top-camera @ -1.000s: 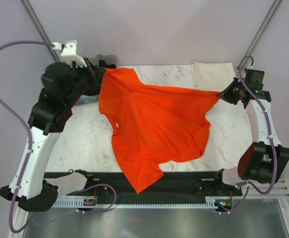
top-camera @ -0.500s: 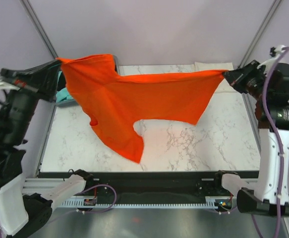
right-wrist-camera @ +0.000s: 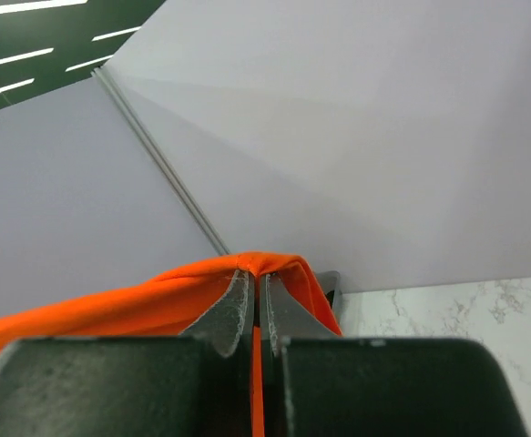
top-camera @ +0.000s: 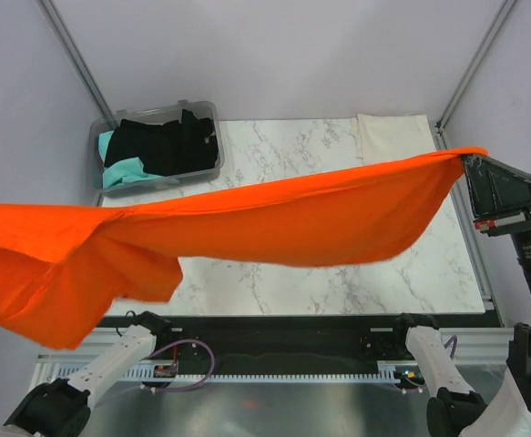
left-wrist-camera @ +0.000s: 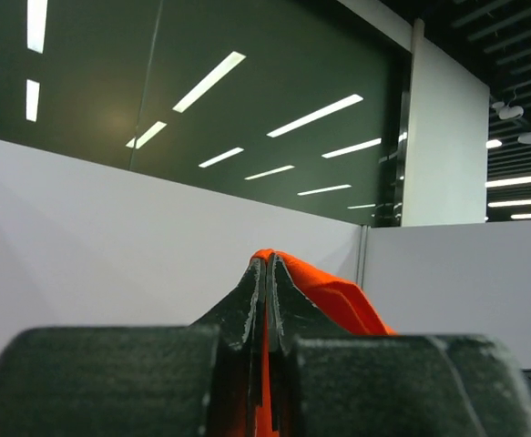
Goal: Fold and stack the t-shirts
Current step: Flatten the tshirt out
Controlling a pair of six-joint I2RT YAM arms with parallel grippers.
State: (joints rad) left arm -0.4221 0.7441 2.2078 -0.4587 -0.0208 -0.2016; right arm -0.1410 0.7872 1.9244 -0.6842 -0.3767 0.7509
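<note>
The bright orange-red t-shirt (top-camera: pixel 274 223) is held high above the table, stretched from the far left edge of the top view to the right side. My right gripper (top-camera: pixel 473 162) is shut on its right corner, with cloth (right-wrist-camera: pixel 156 300) pinched between the pads. My left gripper (left-wrist-camera: pixel 267 273) is shut on the other corner, with orange cloth (left-wrist-camera: pixel 324 291) over its tips; the left gripper itself lies outside the top view. A cream-white t-shirt (top-camera: pixel 393 137) lies flat at the table's far right corner. Black (top-camera: pixel 169 141) and teal (top-camera: pixel 119 171) t-shirts lie in the bin.
A clear grey plastic bin (top-camera: pixel 209 171) stands at the table's far left corner. The marble table top (top-camera: pixel 283 282) shows beneath the hanging shirt. Metal frame posts (top-camera: pixel 78 64) rise at both far corners. The arm bases sit along the near rail (top-camera: pixel 274 350).
Both arms have risen and spread apart, lifting the orange-red shirt off the table and pulling it taut and toward the camera. The bin, hidden before, is now uncovered.
</note>
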